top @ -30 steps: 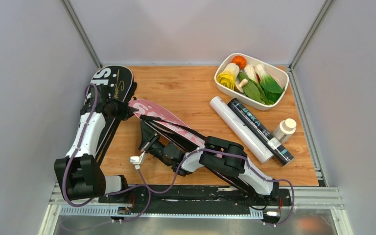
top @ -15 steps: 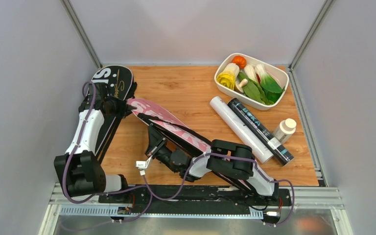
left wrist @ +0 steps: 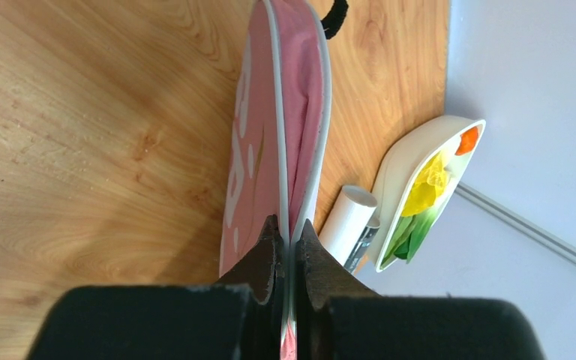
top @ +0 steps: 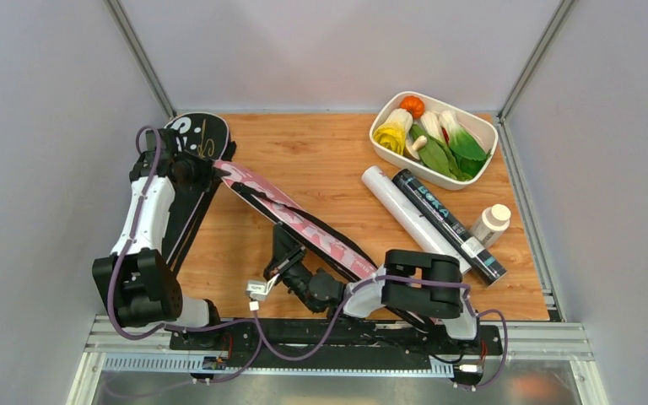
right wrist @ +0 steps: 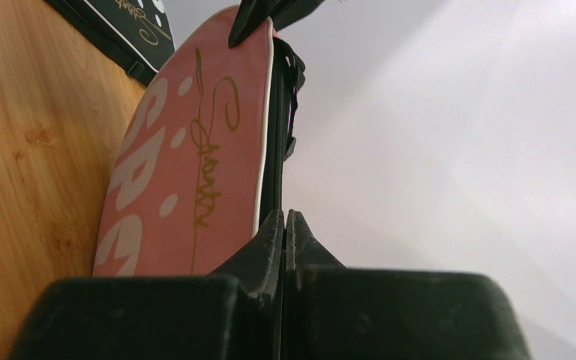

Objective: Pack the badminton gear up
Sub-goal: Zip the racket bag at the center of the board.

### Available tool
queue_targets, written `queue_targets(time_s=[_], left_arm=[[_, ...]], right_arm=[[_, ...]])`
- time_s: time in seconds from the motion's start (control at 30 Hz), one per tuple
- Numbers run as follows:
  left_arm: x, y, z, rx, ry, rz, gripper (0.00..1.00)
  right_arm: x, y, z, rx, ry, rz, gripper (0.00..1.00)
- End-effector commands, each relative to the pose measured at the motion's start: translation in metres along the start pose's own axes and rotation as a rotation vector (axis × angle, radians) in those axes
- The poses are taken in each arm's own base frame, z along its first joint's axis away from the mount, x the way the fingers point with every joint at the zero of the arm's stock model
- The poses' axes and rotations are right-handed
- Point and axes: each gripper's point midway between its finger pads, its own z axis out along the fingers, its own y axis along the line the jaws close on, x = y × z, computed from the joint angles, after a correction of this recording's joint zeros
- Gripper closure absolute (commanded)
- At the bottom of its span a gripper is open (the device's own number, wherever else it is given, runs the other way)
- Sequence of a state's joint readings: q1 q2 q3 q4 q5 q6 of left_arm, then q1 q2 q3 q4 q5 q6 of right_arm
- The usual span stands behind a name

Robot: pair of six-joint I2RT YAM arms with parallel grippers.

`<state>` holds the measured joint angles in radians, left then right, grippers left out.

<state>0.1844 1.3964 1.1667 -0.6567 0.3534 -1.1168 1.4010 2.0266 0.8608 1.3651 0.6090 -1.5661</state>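
Pink SPORT cover (top: 304,224): light, floppy fabric; your left pincer (left wrist: 286,251) clamps its piped edge, your right pincer works along its black zipper; keep it taut

A white oblong bowl (top: 433,126) of toy vegetables sits at the far right corner of the wooden surface (top: 321,156). Nearer than the bowl, close to the surface's right edge, a small white bottle with a pale cap (top: 490,224) stands upright.
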Motion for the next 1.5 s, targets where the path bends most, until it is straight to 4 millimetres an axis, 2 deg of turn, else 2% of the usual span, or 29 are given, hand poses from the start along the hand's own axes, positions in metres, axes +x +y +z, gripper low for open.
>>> queue_targets(time_s=[0.0, 0.07, 0.43, 0.7, 0.8, 0.93, 0.97, 1.03, 1.13, 1.23, 1.37, 1.47], left_arm=[[-0.038, -0.042, -0.02, 0.109, -0.14, 0.07, 1.0], [-0.044, -0.046, -0.024, 0.112, -0.155, 0.083, 1.0], [-0.076, -0.064, -0.042, 0.084, -0.288, 0.11, 1.0], [-0.098, -0.078, -0.052, 0.068, -0.346, 0.12, 1.0], [-0.107, -0.08, -0.058, 0.061, -0.387, 0.122, 1.0], [-0.119, -0.072, -0.066, 0.001, -0.444, 0.113, 1.0], [-0.121, -0.069, -0.068, -0.013, -0.452, 0.109, 1.0], [-0.125, -0.067, -0.07, -0.025, -0.469, 0.109, 1.0], [-0.136, -0.065, -0.077, -0.048, -0.511, 0.103, 1.0], [-0.143, -0.065, -0.077, -0.05, -0.528, 0.089, 1.0], [-0.146, -0.061, -0.074, -0.054, -0.524, 0.072, 1.0], [-0.15, -0.056, -0.075, -0.068, -0.535, 0.069, 1.0]], right_arm=[[0.003, -0.032, -0.025, 0.077, 0.063, 0.167, 1.0], [0.008, -0.035, -0.039, 0.1, 0.095, 0.209, 1.0], [0.05, -0.025, -0.129, 0.109, 0.345, 0.475, 1.0], [0.084, -0.029, -0.18, 0.157, 0.553, 0.645, 1.0], [0.091, -0.036, -0.191, 0.195, 0.616, 0.738, 1.0], [0.094, -0.024, -0.197, 0.219, 0.629, 0.844, 1.0], [0.092, -0.018, -0.197, 0.205, 0.621, 0.973, 1.0], [0.111, -0.019, -0.209, 0.204, 0.707, 1.153, 1.0], [0.123, -0.026, -0.218, 0.214, 0.711, 1.167, 1.0], [0.126, -0.027, -0.222, 0.218, 0.71, 1.217, 1.0], [0.132, -0.014, -0.227, 0.192, 0.746, 1.219, 1.0], [0.147, -0.003, -0.236, 0.229, 0.824, 1.273, 1.0]])
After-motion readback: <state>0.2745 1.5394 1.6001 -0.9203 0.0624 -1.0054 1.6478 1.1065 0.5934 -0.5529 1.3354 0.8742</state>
